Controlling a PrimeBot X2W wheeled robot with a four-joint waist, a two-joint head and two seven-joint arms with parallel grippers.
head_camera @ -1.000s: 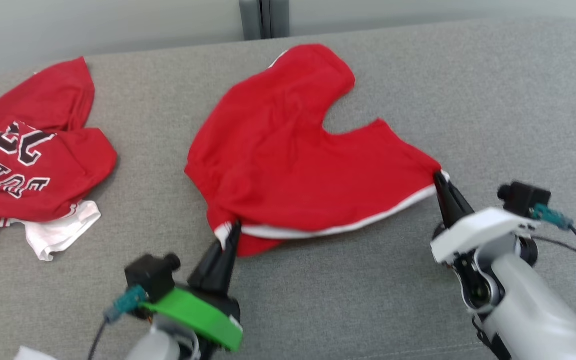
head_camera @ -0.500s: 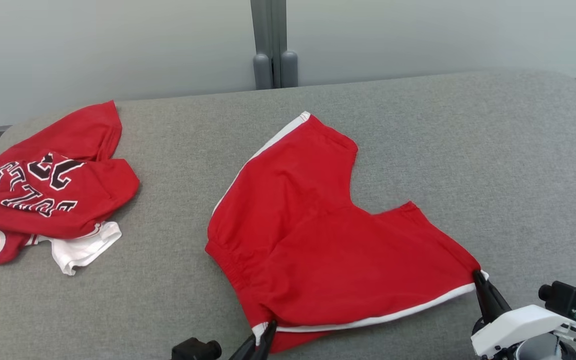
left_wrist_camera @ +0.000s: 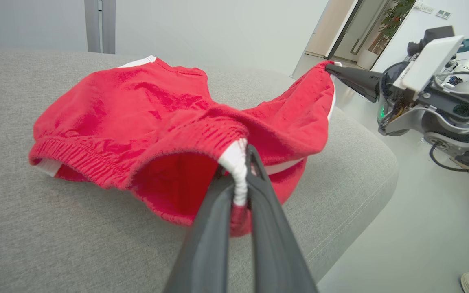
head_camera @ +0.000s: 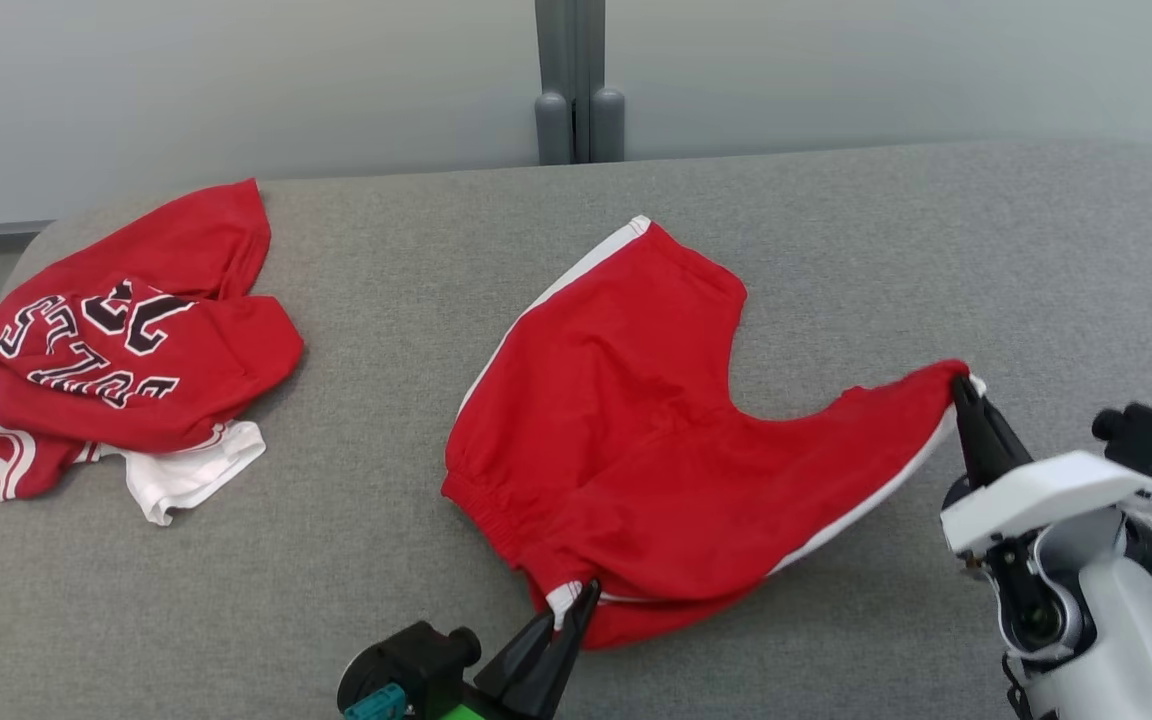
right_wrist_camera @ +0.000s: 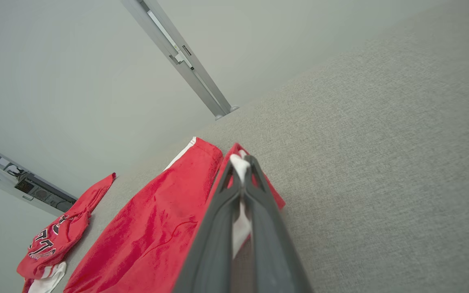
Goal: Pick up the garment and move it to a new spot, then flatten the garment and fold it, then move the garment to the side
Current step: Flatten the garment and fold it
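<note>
The red shorts (head_camera: 636,440) lie on the gray couch (head_camera: 836,230), well to the right of the clothes pile (head_camera: 126,370). The left gripper (head_camera: 584,595) pinches the waist corner. The right gripper (head_camera: 958,388) pinches a lifted leg corner. Flattening and folding are not done yet.

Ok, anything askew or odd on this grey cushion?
The red shorts lie skewed and unflattened: the right claw holds one leg corner raised, the left claw pinches the waistband, cloth sagging between. A red jersey lies crumpled at the left.

Left claw (head_camera: 586,592), right claw (head_camera: 958,386) (both pinched)
</note>
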